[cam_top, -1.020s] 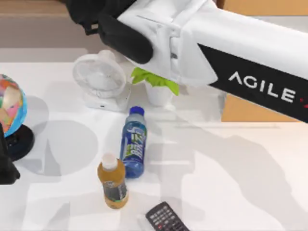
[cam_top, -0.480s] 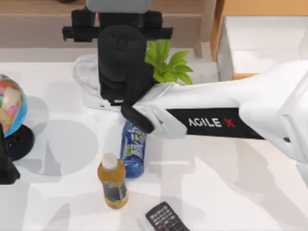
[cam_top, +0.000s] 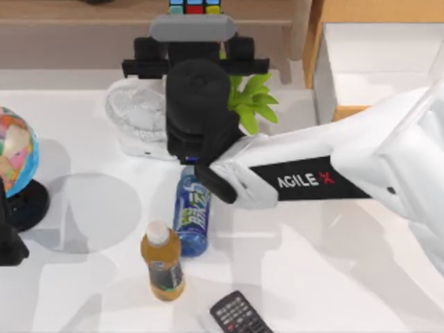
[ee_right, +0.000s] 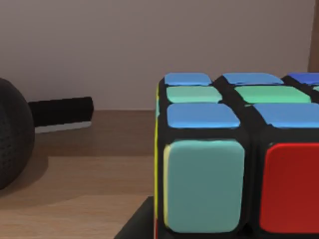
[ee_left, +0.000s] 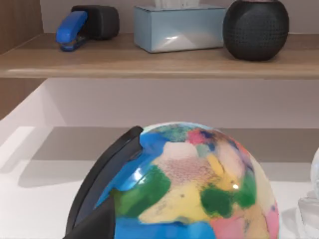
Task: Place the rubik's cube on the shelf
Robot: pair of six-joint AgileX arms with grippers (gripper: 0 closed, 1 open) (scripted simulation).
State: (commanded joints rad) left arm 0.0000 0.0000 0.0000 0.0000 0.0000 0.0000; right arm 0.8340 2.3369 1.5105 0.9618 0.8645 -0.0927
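Observation:
The rubik's cube (cam_top: 195, 5) (ee_right: 239, 149), with blue, green, teal and red stickers on a black grid, is at the far edge of the top view, over the light-brown shelf (cam_top: 69, 10) (ee_right: 75, 199). My right gripper (cam_top: 194, 21) reaches across the table to it and is shut on the cube. One dark finger (ee_right: 137, 221) lies against the cube's lower side. The cube's underside is hidden, so I cannot tell whether it touches the board. My left arm (cam_top: 7, 236) is parked at the table's left edge.
A white fan (cam_top: 135, 118), a green plant (cam_top: 253, 100) and a blue bottle (cam_top: 192, 215) lie under the right arm, an orange bottle (cam_top: 161, 267) and a remote (cam_top: 239, 316) in front of it. The globe (cam_top: 14, 152) stands left. An open drawer cabinet (cam_top: 374, 62) is right. A black speaker (ee_right: 10, 134) sits on the shelf.
The right arm swung in over the shelf, then shifted right and sank lower; the cube now shows beyond the gripper at the far edge. The left arm has not moved.

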